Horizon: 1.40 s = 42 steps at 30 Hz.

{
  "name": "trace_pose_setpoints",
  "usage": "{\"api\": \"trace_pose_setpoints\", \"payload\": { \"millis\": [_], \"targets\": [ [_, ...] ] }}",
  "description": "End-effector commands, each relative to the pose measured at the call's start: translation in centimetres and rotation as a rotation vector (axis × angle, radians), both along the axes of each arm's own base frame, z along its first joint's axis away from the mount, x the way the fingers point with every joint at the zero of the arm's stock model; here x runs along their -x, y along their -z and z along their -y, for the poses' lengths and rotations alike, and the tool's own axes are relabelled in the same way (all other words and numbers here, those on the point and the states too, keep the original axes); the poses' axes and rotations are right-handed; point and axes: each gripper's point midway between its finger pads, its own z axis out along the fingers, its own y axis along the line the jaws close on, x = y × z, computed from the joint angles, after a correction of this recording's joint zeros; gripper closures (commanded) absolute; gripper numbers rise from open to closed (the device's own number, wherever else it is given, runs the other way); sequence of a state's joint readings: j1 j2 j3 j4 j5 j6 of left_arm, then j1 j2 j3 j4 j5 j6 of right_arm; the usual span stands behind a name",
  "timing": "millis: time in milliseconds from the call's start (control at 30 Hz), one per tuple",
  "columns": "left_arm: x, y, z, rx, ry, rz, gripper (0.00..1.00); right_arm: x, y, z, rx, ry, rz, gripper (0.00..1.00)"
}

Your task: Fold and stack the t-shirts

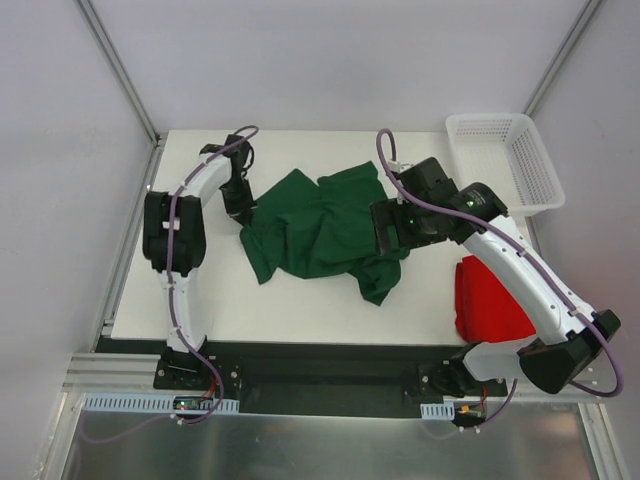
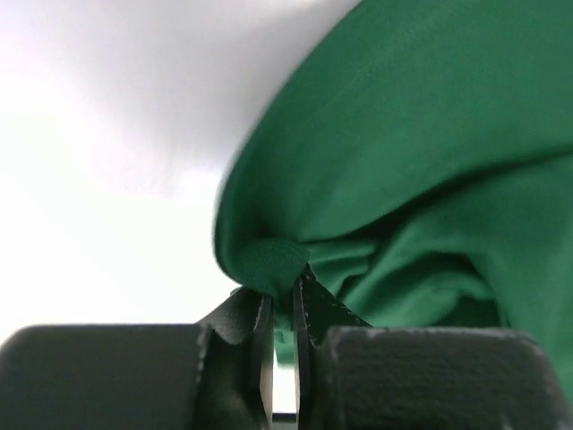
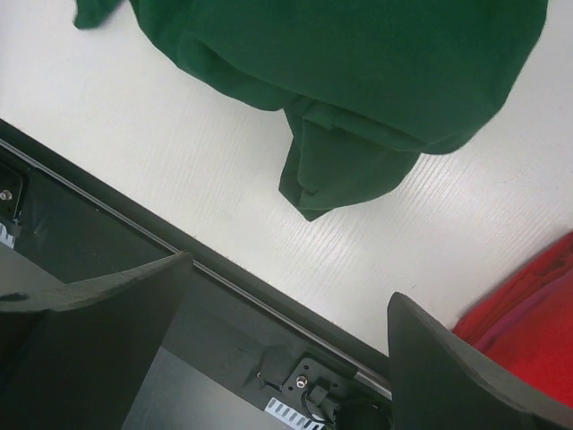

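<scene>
green t-shirt (image 1: 310, 235): right edge hidden under right gripper (image 1: 385, 230) | red t-shirt (image 1: 478, 300): partly behind right arm (image 1: 530, 272), cropped in right wrist view | left wrist view: fabric blurred, cropped

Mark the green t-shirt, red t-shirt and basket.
green t-shirt (image 1: 320, 230): top external view, middle of the crumpled body.
red t-shirt (image 1: 487, 300): top external view, centre of the cloth.
basket (image 1: 490, 118): top external view, far rim.
</scene>
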<state>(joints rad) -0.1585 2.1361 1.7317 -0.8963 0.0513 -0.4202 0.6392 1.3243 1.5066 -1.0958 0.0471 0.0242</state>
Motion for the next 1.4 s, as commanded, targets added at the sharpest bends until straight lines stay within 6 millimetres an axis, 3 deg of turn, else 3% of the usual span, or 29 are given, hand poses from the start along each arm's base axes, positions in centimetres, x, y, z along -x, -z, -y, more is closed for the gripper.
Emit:
{"api": "trace_pose_setpoints", "payload": {
  "millis": [0,100,167,200,233,300,400,500,533,600,633,667,700,733,767,833,867,967,1067,1133,1167,1233,1300,1333,1367],
  "targets": [
    [2.0,-12.6,-5.0,-0.139,-0.155,0.287,1.00,0.1,1.4,-0.2,0.026,-0.016,-0.054,0.04],
    [4.8,-14.4,-6.9,-0.201,-0.193,0.295,1.00,0.1,2.5,-0.3,0.049,-0.018,-0.093,0.04],
    [7.1,-13.1,-7.9,-0.245,-0.202,0.233,0.96,0.0,3.0,-0.1,0.071,-0.013,-0.102,0.04],
    [7.9,-12.7,-7.9,-0.235,-0.202,0.216,0.22,-0.3,3.5,-0.1,0.085,-0.011,-0.114,0.04],
    [8.7,-11.5,-7.7,-0.212,-0.198,0.169,0.01,-0.5,3.7,-0.1,0.096,-0.009,-0.112,0.04],
    [8.9,-10.3,-7.4,-0.200,-0.197,0.125,0.01,-1.2,4.0,-0.4,0.112,-0.006,-0.118,0.04],
    [7.6,-10.4,-6.7,-0.166,-0.193,0.131,0.01,-2.1,4.1,-1.0,0.105,-0.006,-0.109,0.04],
    [5.5,-12.0,-6.4,-0.150,-0.176,0.180,0.01,-3.8,4.5,-2.0,0.108,0.001,-0.094,0.04],
    [4.1,-13.5,-6.3,-0.143,-0.174,0.228,0.01,-4.5,5.0,-2.6,0.108,-0.001,-0.102,0.04],
    [2.3,-13.8,-6.4,-0.157,-0.153,0.248,0.01,-6.1,5.4,-3.7,0.099,-0.032,-0.072,0.04],
    [0.8,-15.2,-6.4,-0.154,-0.152,0.297,0.01,-7.0,5.7,-4.0,0.092,-0.027,-0.065,0.04],
    [0.0,-15.3,-6.4,-0.152,-0.149,0.305,0.01,-8.9,6.1,-5.0,0.081,-0.020,-0.052,0.04],
    [-1.0,-14.2,-6.5,-0.135,-0.146,0.275,0.01,-9.7,6.4,-5.6,0.060,-0.020,-0.059,0.04],
    [-2.1,-14.9,-6.5,-0.124,-0.150,0.302,0.01,-10.9,6.7,-5.8,0.045,-0.003,-0.065,0.04],
    [-2.6,-14.7,-6.5,-0.122,-0.153,0.297,0.01,-12.8,7.7,-7.0,0.037,0.000,-0.074,0.04],
    [-3.5,-13.6,-6.7,-0.122,-0.157,0.280,0.01,-14.3,9.0,-8.6,-0.008,-0.011,-0.120,0.03],
    [-3.7,-13.2,-6.7,-0.125,-0.158,0.273,0.01,-15.7,10.2,-9.7,-0.014,-0.012,-0.133,0.03],
    [-3.5,-12.0,-6.2,-0.090,-0.170,0.235,0.01,-17.4,11.9,-11.9,-0.063,-0.031,-0.165,0.02],
    [-2.4,-12.0,-5.3,-0.032,-0.183,0.235,0.01,-19.3,14.0,-13.9,-0.105,-0.016,-0.195,0.01],
    [-1.1,-10.8,-5.0,-0.014,-0.187,0.208,0.01,-20.3,15.4,-15.0,-0.133,-0.009,-0.205,0.03],
    [-0.9,-11.4,-5.0,-0.010,-0.187,0.238,0.01,-20.5,15.7,-15.2,-0.141,-0.008,-0.205,0.06],
    [0.5,-10.4,-5.1,-0.015,-0.181,0.210,0.01,-21.1,16.3,-16.0,-0.168,-0.019,-0.188,0.13],
    [1.7,-10.1,-4.7,0.007,-0.165,0.201,0.01,-21.6,16.3,-16.2,-0.175,-0.016,-0.176,0.42],
    [2.0,-10.0,-4.7,0.007,-0.160,0.199,0.01,-21.9,16.1,-16.3,-0.179,-0.013,-0.169,0.62],
    [2.3,-10.1,-4.7,0.007,-0.155,0.204,0.01,-22.0,15.7,-16.3,-0.177,-0.010,-0.161,0.98]
  ]
}}
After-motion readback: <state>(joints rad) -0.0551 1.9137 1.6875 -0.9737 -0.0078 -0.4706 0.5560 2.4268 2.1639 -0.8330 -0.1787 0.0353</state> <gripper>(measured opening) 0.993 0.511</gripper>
